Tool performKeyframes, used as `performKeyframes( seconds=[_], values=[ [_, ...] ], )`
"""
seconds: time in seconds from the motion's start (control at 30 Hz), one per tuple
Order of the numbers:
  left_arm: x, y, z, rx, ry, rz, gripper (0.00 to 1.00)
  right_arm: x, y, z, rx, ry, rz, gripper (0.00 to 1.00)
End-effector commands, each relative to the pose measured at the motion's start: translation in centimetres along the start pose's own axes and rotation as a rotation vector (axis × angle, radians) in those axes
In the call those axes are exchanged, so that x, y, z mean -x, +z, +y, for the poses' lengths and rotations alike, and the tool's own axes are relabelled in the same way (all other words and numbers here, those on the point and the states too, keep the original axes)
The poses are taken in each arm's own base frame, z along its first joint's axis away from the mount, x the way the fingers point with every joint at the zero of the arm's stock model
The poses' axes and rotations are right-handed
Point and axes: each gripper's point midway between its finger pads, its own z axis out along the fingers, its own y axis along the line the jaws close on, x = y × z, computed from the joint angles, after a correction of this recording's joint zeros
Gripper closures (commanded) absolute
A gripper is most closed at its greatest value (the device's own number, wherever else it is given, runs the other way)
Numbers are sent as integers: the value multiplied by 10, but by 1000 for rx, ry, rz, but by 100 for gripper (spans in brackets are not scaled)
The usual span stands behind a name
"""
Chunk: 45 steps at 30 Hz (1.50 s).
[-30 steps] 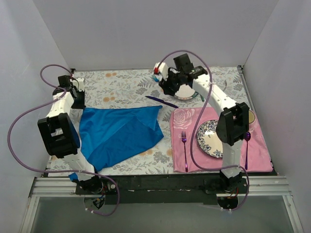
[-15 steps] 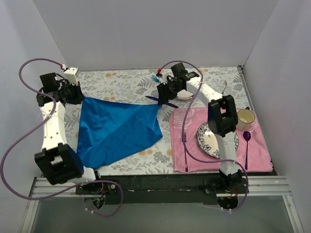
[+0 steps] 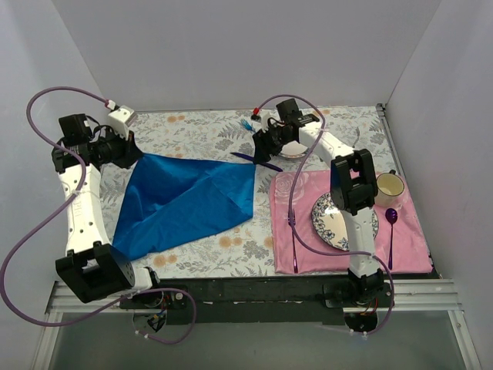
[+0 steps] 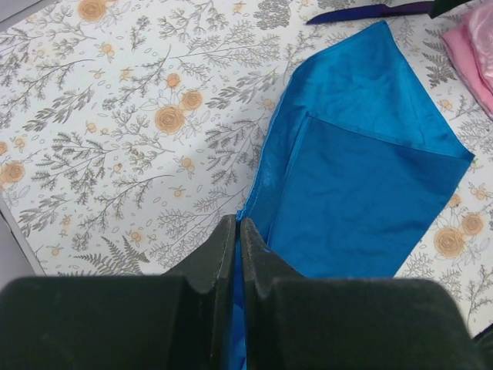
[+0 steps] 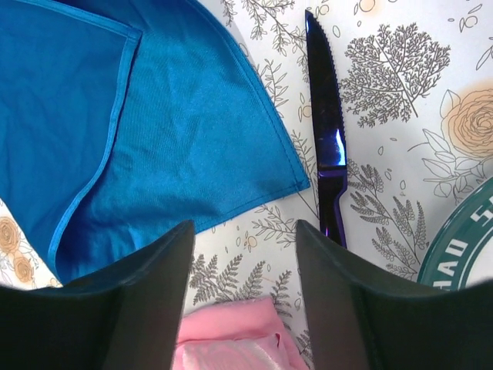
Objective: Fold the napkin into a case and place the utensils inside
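The left end effector point(image 4: 237, 230) is pinched shut on a corner of the blue napkin point(image 3: 185, 200) and has lifted it well up off the tabletop point(image 3: 192, 127), so the cloth's left part now hangs raised from the gripper. The right end effector point(image 5: 244, 231) has dropped low and hangs wide open, holding nothing, over the napkin's right corner beside the dark knife point(image 5: 327, 123). It looks like the cloth is being spread for folding, with no case made yet

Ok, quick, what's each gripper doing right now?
Left gripper: shut on a corner of the bright blue cloth napkin.
Right gripper: open, empty, beside the slim dark purple knife.
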Motion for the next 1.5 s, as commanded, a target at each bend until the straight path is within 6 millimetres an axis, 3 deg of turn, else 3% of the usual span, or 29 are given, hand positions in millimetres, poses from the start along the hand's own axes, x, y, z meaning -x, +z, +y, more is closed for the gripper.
performKeyframes(
  seconds=[0.0,0.1,1.17,1.47],
  values=[
    [10,0,17,68,-13,-26,100,15,7,-5,8,-53,-39,42],
    [12,3,25,100,-36,-33,100,13,8,-10,-17,-25,-34,52],
    [9,6,26,117,-67,-43,100,-19,56,-33,-283,-99,74,50],
    [5,9,27,115,-76,-34,100,-32,64,-29,-256,-88,107,48]
  ],
)
